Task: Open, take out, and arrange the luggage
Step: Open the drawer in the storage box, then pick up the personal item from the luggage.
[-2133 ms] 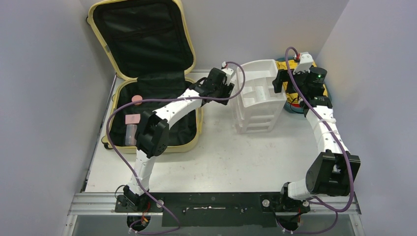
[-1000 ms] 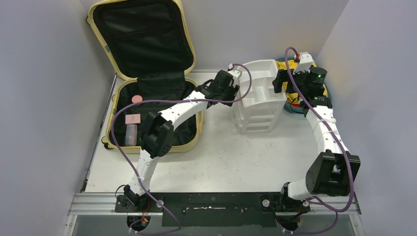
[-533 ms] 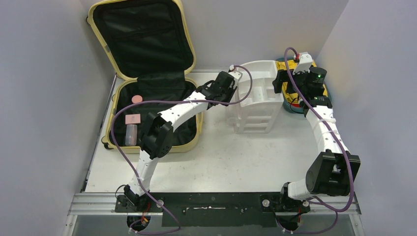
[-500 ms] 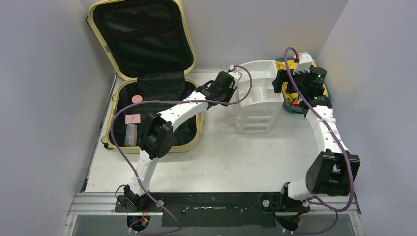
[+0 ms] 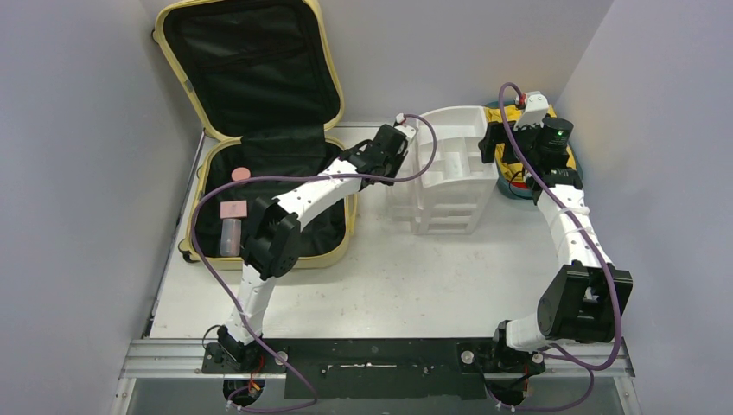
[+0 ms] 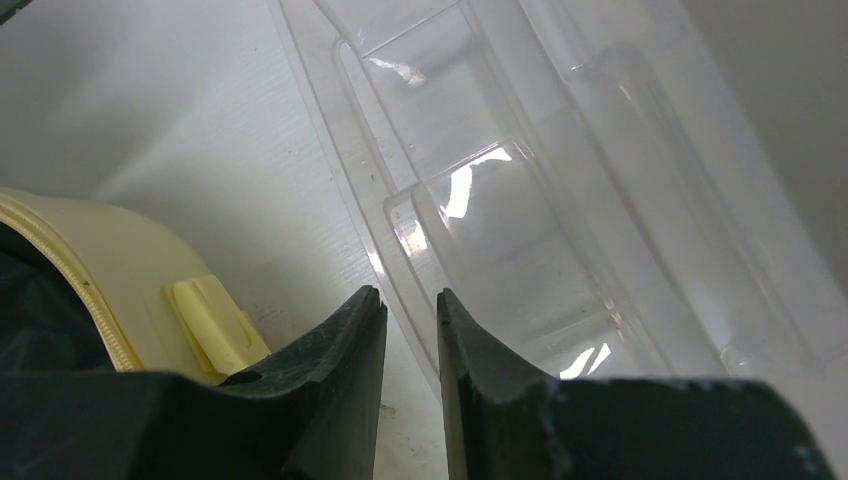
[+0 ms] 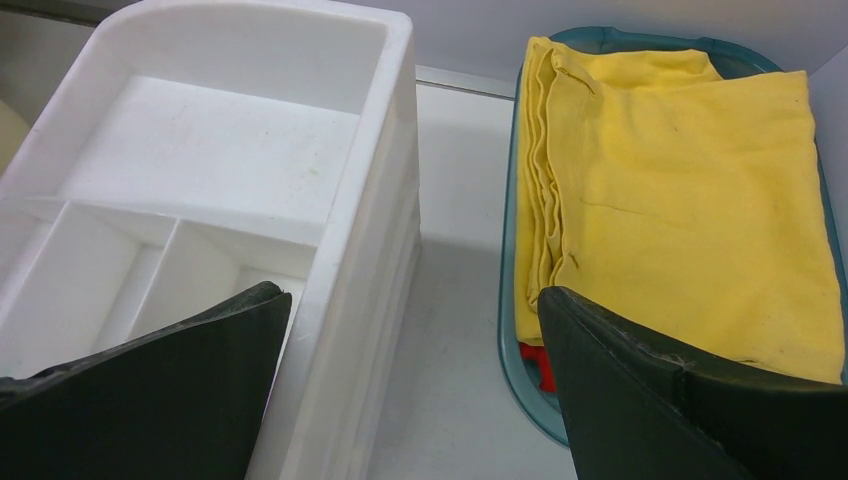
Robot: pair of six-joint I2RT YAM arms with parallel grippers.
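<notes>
The rim of the clear plastic tray (image 6: 520,200) is pinched between the close-set fingers of the left gripper (image 6: 405,295), just beside a corner of the luggage (image 5: 251,69). The luggage is seen lying open at the far left of the table (image 5: 389,277), with its lid stood upright. The right gripper (image 7: 410,292) is held wide open above the white organizer (image 7: 220,140) and the teal tray (image 7: 512,390).

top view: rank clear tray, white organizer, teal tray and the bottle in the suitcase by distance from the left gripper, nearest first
1. clear tray: rim between the left gripper's fingers.
2. white organizer: just to the gripper's right.
3. teal tray: far right, beyond the organizer.
4. bottle: far left, inside the luggage.
</notes>
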